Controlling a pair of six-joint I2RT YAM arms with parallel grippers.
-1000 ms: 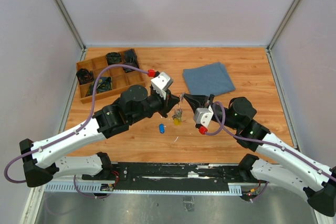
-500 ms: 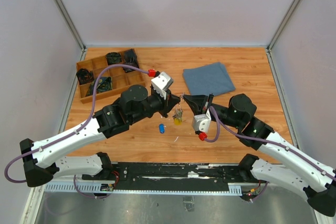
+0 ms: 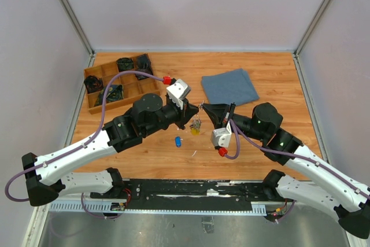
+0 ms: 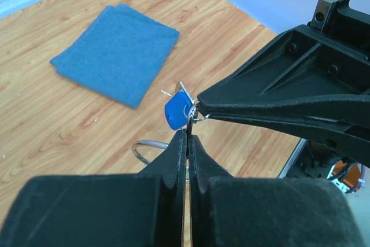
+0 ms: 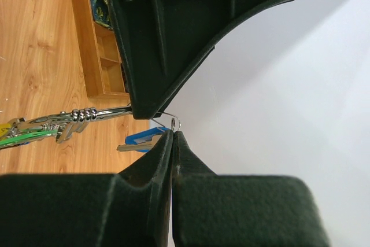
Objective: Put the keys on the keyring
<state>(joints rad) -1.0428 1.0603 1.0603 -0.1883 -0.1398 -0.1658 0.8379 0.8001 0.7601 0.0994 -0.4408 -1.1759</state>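
Right tool (image 5: 173,137) twists lower; it and left tool (image 4: 187,137) both clamp thin silver wire keyring (image 3: 196,125); bright blue-headed metal key (image 4: 176,111) may slip off.

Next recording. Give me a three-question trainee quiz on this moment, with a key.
1. True or false: the folded blue cloth lies inside the wooden tray.
2. Where is the loose blue key? A) on the cloth B) on the bare tabletop, between the two arms C) in the tray
3. Fill in: the left gripper and the right gripper are both ____ on the wire of the keyring, tip to tip above the table.

Key: 1 false; 2 B; 3 shut
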